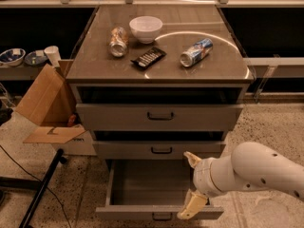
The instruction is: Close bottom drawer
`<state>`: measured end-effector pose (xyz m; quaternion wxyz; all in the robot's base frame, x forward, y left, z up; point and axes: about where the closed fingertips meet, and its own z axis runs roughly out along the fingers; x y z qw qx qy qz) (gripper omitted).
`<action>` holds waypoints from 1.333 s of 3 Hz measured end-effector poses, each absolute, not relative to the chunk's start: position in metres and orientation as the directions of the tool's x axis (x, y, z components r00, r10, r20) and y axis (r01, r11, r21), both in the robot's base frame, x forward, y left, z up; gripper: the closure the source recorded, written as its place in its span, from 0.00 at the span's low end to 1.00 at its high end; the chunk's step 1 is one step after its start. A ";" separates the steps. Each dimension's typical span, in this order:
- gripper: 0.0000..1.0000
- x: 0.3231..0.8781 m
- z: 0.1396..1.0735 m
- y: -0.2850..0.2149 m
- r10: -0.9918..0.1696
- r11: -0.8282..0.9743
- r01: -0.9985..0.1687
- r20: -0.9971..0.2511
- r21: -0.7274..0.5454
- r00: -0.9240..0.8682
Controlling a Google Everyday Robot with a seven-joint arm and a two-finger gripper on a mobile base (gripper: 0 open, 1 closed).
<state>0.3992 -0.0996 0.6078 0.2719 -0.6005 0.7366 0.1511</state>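
Observation:
The bottom drawer point(142, 184) of the grey cabinet is pulled far out and is empty inside. Its low front panel point(137, 213) with a small dark handle point(162, 217) lies at the frame's lower edge. My gripper point(191, 186) on the white arm hangs over the drawer's right front part. Its two cream fingers are spread apart, one fingertip point(191, 158) up near the middle drawer and one point(191, 206) down at the front panel. It holds nothing.
The middle drawer point(159, 149) and top drawer point(159, 116) above are nearly shut. On the cabinet top sit a white bowl point(146, 28), two cans point(118, 41) point(196, 52) and a dark wrapped snack bar. An open cardboard box point(47, 106) stands at left.

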 end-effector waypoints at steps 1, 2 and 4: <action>0.00 0.399 0.608 -0.100 -0.803 0.233 -0.967 -0.582 -0.104 -0.131; 0.00 0.399 0.606 -0.096 -0.817 0.242 -0.961 -0.562 -0.130 -0.130; 0.00 0.439 0.514 -0.066 -0.783 0.194 -0.974 -0.616 -0.115 -0.083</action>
